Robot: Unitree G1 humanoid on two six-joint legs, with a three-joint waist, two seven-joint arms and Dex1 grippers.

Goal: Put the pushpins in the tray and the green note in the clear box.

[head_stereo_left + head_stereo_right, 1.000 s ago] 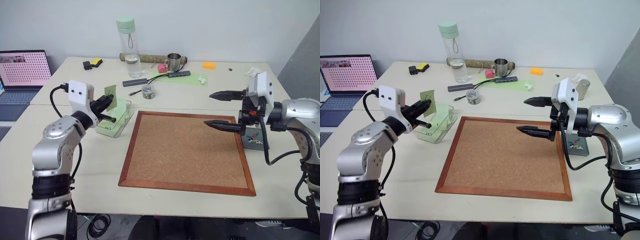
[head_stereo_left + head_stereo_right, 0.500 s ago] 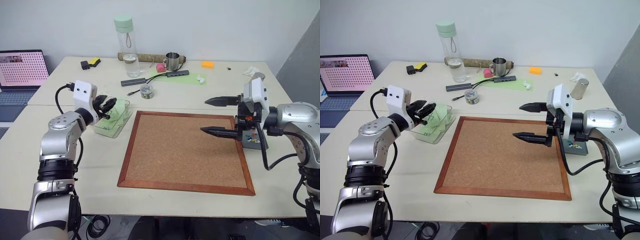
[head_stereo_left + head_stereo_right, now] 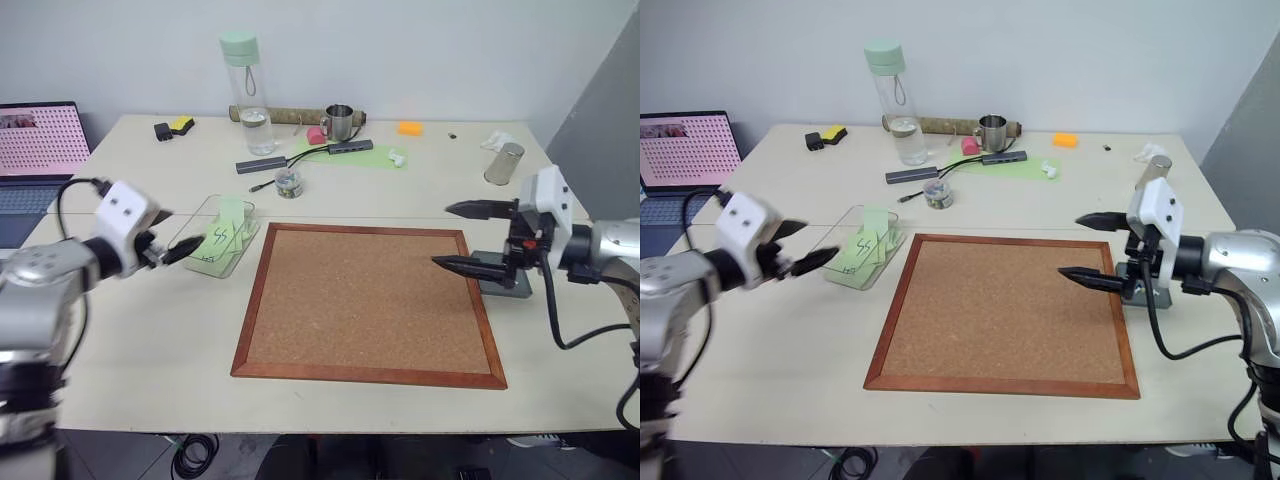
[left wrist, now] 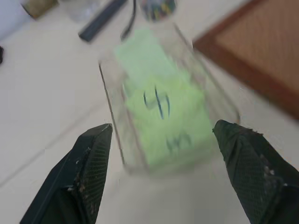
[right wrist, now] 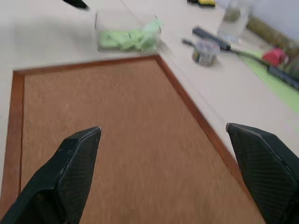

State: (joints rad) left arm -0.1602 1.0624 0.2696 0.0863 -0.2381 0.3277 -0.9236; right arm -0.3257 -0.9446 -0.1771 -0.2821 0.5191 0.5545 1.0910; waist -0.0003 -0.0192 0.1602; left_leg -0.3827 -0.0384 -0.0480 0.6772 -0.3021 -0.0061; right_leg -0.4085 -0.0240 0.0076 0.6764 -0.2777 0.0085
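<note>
A pale table (image 3: 150,340) carries a wood-framed corkboard (image 3: 370,300), with bare tabletop open all along the board's near edge. The left gripper (image 3: 178,250), jaws spread wide and empty, hangs just left of the clear box (image 3: 222,238); the green note (image 4: 163,100) lies inside that box, off the board's far left corner. The right gripper (image 3: 462,236), jaws wide and empty, hovers over the board's right edge, beside the tray (image 3: 503,284).
</note>
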